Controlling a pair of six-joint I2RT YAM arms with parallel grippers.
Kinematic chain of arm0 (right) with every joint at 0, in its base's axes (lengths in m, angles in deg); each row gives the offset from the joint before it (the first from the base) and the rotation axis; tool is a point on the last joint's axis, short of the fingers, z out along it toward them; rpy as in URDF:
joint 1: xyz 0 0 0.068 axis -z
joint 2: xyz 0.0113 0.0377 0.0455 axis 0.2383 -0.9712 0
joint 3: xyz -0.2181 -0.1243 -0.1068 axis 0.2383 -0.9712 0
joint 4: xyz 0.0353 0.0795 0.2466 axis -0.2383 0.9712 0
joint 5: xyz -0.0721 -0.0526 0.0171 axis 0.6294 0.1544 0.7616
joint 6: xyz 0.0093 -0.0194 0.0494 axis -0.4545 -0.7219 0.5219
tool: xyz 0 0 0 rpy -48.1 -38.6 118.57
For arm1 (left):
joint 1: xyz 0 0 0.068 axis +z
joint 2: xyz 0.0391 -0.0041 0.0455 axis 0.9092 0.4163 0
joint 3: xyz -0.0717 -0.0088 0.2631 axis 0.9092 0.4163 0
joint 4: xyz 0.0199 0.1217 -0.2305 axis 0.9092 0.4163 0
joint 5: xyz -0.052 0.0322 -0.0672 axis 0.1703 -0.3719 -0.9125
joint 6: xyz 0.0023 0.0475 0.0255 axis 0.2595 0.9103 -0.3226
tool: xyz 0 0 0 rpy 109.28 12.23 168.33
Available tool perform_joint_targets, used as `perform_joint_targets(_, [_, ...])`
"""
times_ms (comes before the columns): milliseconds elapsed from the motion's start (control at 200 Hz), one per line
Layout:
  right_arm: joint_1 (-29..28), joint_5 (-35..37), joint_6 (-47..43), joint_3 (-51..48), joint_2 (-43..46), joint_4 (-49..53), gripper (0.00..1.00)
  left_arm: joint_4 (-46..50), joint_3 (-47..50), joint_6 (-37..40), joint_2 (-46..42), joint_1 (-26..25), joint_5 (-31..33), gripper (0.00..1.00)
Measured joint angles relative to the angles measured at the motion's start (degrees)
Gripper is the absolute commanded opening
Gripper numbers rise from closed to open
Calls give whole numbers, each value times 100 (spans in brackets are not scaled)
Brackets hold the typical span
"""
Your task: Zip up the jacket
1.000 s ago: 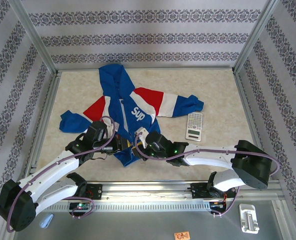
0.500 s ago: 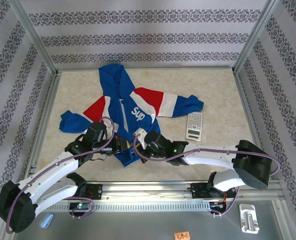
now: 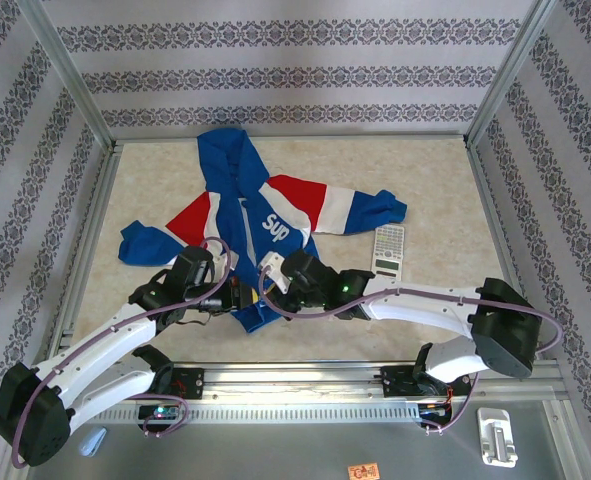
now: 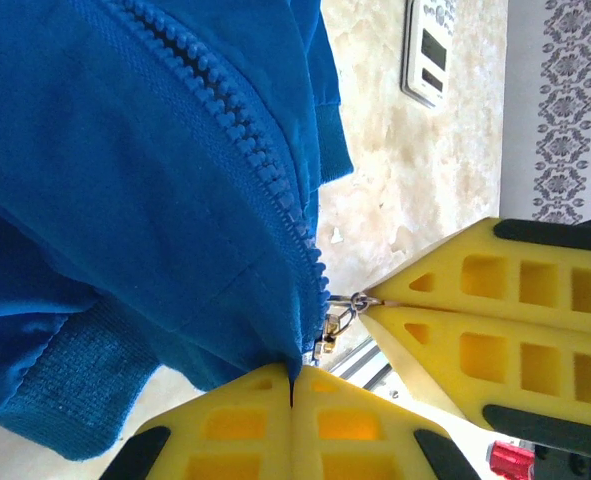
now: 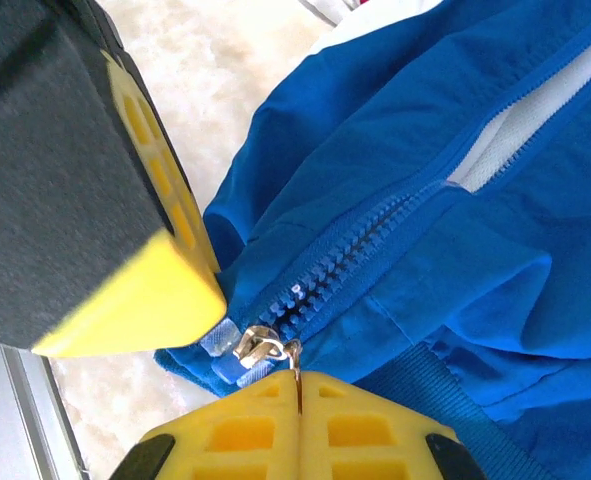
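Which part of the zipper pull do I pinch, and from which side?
Pinch the metal pull tab at the jacket hem, coming from the hem side: it sticks out clear of the fabric, across the line of the zipper teeth.

White arms [image 3: 105, 340], black joints [image 3: 500, 335], purple cables [image 3: 425, 292], yellow gripper fingers [image 4: 245, 425]

Jacket [image 3: 260, 215]: small, royal blue, hooded; red and white chest and sleeve panels; white "Sup" lettering.
Pose: flat, front up, hood [image 3: 225, 150] toward the far side, sleeves spread left and right.
Zipper [image 4: 265, 170]: blue teeth; front parted higher up, white lining showing.
Pull [image 5: 260, 348]: small, metal, low at the hem.
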Motion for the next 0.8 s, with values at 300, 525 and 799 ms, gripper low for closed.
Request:
perform_joint_targets(300, [4,-245,-363,278,-457,256,0,168,72,173,-68,0,-15,15])
perform_joint_targets(525, [76,-551,-503,278,-505,254,0,118,466,-22,-671,-22,74,36])
perform_joint_targets(799, [76,-761,-540,284,-531,251,0,-487,800,-284,-962,-22,195,37])
